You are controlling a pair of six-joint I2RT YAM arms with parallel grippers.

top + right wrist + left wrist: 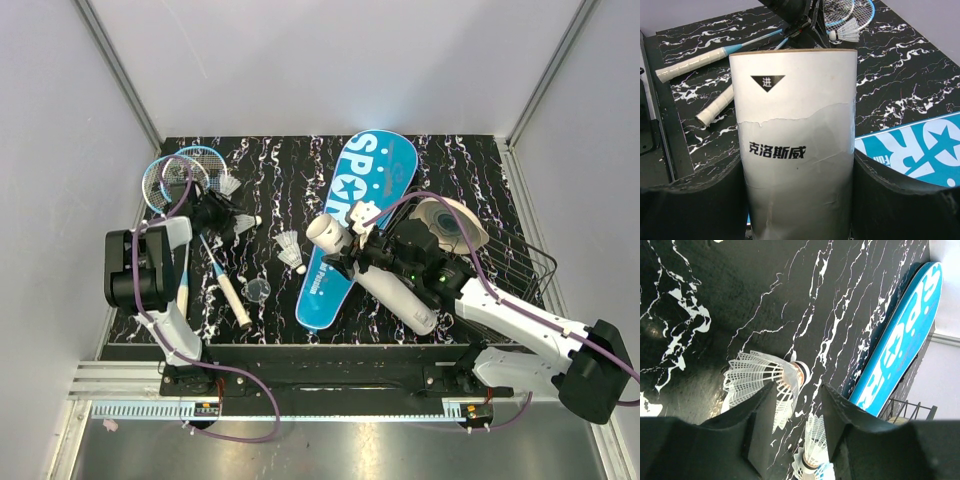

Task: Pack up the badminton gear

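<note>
Overhead, the right pincer [372,248] was clenched on the white tube [398,292] by the blue cover [352,195]; left wrist, the left pincer [799,386] stood released astride a shuttlecock [754,374], wanting a squeeze; right wrist, both fingers [690,200] pressed the tube, so shuttlecock-loading, I reckoned.

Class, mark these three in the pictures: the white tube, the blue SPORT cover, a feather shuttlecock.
white tube [797,150]: right wrist view, on its printed side wall.
blue SPORT cover [368,180]: top external view, on its lettered wide end.
feather shuttlecock [752,375]: left wrist view, on its feather skirt.
</note>
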